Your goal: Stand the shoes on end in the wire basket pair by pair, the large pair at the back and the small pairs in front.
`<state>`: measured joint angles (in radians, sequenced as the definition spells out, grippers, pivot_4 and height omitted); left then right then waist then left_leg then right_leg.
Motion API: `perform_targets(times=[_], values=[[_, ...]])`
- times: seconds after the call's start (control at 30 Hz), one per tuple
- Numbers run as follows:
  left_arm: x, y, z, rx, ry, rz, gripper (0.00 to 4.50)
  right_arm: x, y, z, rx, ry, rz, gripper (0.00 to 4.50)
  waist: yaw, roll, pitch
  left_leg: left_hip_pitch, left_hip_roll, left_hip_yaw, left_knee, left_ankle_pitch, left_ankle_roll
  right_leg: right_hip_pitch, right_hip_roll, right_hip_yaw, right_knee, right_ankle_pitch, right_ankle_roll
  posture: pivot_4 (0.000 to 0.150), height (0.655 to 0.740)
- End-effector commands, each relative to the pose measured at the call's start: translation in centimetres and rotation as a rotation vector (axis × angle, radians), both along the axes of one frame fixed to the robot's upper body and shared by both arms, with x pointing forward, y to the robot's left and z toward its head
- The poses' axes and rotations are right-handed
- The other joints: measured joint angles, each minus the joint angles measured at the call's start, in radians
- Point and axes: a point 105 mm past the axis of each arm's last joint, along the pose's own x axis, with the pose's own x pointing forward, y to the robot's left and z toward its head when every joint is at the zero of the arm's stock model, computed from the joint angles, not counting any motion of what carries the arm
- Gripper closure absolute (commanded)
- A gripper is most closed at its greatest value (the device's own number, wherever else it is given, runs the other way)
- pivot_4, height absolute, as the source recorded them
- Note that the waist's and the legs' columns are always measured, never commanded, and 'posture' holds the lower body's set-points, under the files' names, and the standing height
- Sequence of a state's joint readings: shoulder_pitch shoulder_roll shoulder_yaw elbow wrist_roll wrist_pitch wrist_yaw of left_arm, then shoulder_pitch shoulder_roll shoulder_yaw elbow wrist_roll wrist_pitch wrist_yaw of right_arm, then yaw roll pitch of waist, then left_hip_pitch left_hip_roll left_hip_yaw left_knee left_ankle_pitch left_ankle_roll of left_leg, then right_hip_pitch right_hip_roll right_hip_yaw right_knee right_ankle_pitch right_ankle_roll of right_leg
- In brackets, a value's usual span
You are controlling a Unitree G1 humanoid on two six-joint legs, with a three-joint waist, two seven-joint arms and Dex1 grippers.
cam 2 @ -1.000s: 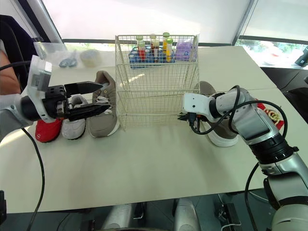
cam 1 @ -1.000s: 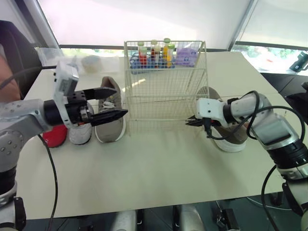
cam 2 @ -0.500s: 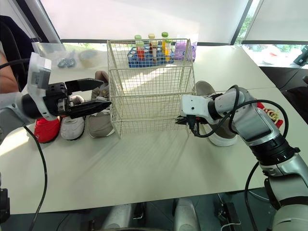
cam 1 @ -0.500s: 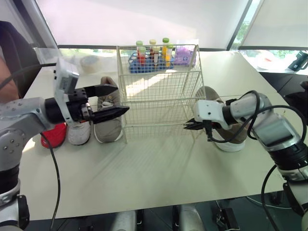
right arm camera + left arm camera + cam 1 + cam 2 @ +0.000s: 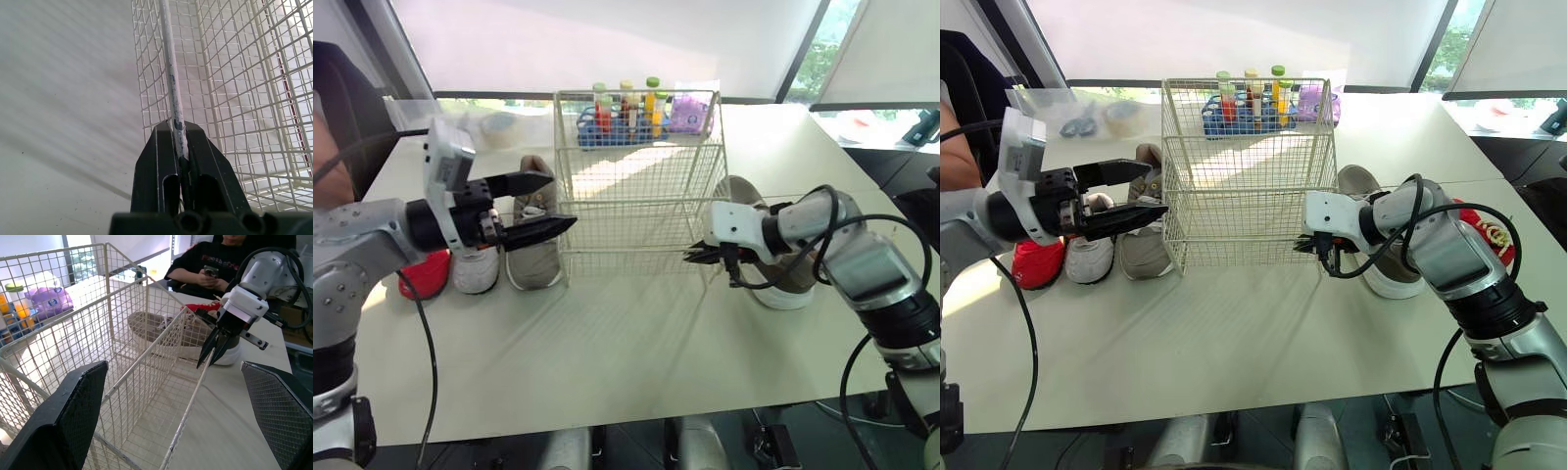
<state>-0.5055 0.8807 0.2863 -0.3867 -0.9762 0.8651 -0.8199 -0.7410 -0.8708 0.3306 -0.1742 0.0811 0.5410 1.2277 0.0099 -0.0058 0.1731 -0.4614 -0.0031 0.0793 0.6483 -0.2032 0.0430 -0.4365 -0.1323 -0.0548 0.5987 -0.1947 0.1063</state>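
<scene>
Beside the wire basket [image 5: 636, 176], the right claw [image 5: 697, 257] half hides a shoe [image 5: 783, 294].

Wire basket [image 5: 636, 176] on table [image 5: 607, 343], row of shoes [image 5: 477, 271] left, more shoes [image 5: 785, 286] right, bottle rack [image 5: 1246, 110] behind.

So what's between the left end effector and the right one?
The white wire basket fills that gap, seen in the left eye view. The right end effector grips its corner wire; the left end effector is open.
</scene>
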Motion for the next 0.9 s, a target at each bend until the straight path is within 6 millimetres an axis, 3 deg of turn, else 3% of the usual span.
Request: perform_targets(times=[0.03, 0.07, 0.2, 0.3, 0.4, 0.53, 0.7, 0.9], values=[[-0.2, -0.4, 0.9, 0.002, -0.051, -0.011, 0.0, -0.4, 0.1, 1.8, -0.002, -0.082, 0.036, 3.81, 0.0, 0.0, 0.0, 0.0, 0.0, 0.0, 0.0, 0.0, 0.0, 0.0, 0.0, 0.0, 0.0, 0.0, 0.0, 0.15, 0.7347], [-0.2, -0.4, 0.9, 0.001, -0.051, -0.012, 0.0, -0.5, 0.2, 1.9, 0.002, -0.084, 0.036, 3.52, 0.0, 0.0, 0.0, 0.0, 0.0, 0.0, 0.0, 0.0, 0.0, 0.0, 0.0, 0.0, 0.0, 0.0, 0.0, 0.15, 0.7347], [-0.2, -0.5, 0.9, 0.001, -0.05, -0.017, 0.0, -0.7, 0.0, 3.2, 0.022, -0.129, 0.039, 1.54, 0.001, 0.0, 0.0, 0.0, 0.0, 0.0, 0.0, 0.0, 0.0, 0.0, 0.0, 0.0, 0.0, 0.0, 0.0, 0.15, 0.7347], [-0.2, -0.6, 0.8, -0.002, -0.049, -0.023, 0.0, -1.5, -0.2, 5.5, 0.085, -0.176, 0.046, 0.09, 0.002, 0.0, 0.0, 0.0, 0.0, 0.0, 0.0, 0.0, 0.0, 0.0, 0.0, 0.0, 0.0, 0.0, 0.0, 0.15, 0.7347], [-0.3, -0.7, 0.8, -0.003, -0.046, -0.03, 0.0, -2.5, -1.1, 8.9, 0.222, -0.212, -0.005, 0.09, 0.002, 0.0, 0.0, 0.0, 0.0, 0.0, 0.0, 0.0, 0.0, 0.0, 0.0, 0.0, 0.0, 0.0, 0.0, 0.15, 0.7347], [-0.4, -0.7, 0.7, -0.014, -0.034, -0.051, 0.0, -3.2, -5.4, 11.1, 0.277, -0.257, -0.221, 0.09, 0.006, 0.0, 0.0, 0.0, 0.0, -0.001, 0.0, 0.0, -0.001, 0.001, 0.0, -0.001, 0.0, 0.0, 0.0, 0.15, 0.7347], [0.2, -1.0, 0.3, -0.016, -0.029, -0.072, 0.0, -3.1, -10.2, 9.2, 0.292, -0.222, -0.591, 0.09, 0.003, -0.001, -0.001, 0.001, 0.0, -0.001, 0.0, -0.001, -0.001, 0.002, -0.001, -0.001, -0.001, 0.0, -0.001, 0.15, 0.7347], [0.8, -1.8, 0.1, -0.019, -0.03, -0.118, 0.0, -3.5, -12.5, 5.9, 0.372, -0.173, -0.88, 0.09, 0.001, -0.001, -0.001, 0.001, 0.0, -0.001, 0.0, -0.001, -0.001, 0.001, -0.002, -0.001, 0.0, 0.0, -0.001, 0.15, 0.7347]])
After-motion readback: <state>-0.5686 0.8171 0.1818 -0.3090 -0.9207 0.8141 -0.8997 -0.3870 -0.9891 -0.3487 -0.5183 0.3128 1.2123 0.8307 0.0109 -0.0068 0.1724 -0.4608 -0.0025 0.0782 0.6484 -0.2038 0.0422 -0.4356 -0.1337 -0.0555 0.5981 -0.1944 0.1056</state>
